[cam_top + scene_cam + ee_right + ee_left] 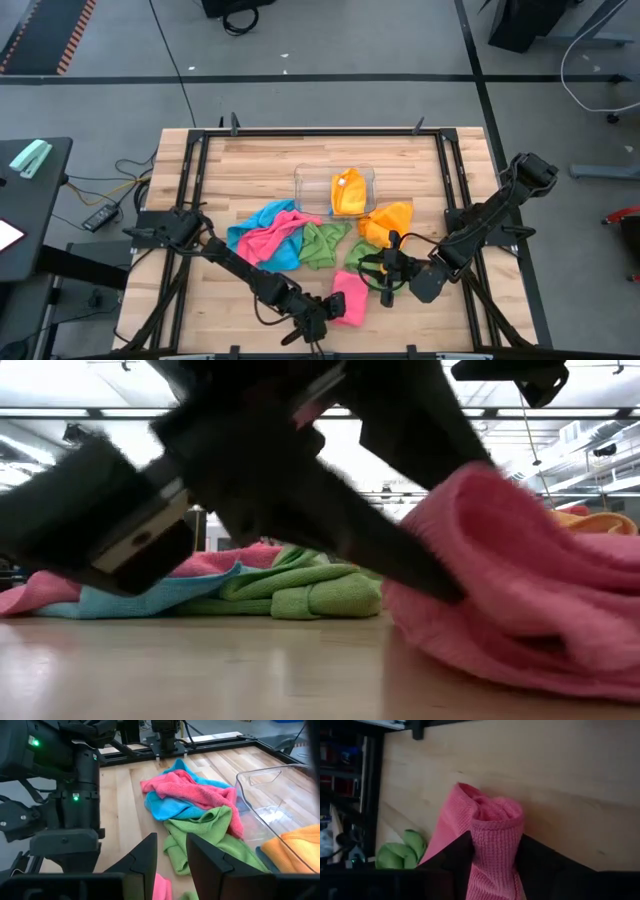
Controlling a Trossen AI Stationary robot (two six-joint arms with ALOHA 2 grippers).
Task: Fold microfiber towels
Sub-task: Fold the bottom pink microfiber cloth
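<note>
A pink microfiber towel (350, 298) lies crumpled on the wooden table near its front edge. My left gripper (325, 312) reaches it from the left and is closing on a bunch of it (492, 810). My right gripper (386, 272) hovers just right of the same towel, over a green towel (362, 252). Its fingers (171, 837) stand a narrow gap apart with bare table and bits of pink and green towel showing between the tips. Farther back, blue (255, 238), pink (282, 234), green (320, 245) and orange (390, 220) towels lie in a loose row. My left gripper is closing on a raised, bunched fold of the pink towel (495, 855) between its two fingers (462, 852); it is several layers thick. The fingers come slanting down from the table's left. The rest of the towel (520, 600) lies slack on the table.
A clear plastic tray (305, 178) stands at the middle back with an orange towel (348, 192) in it. The black frame rails (190, 190) run along the table's sides. Bare wood lies along the front left and front right.
</note>
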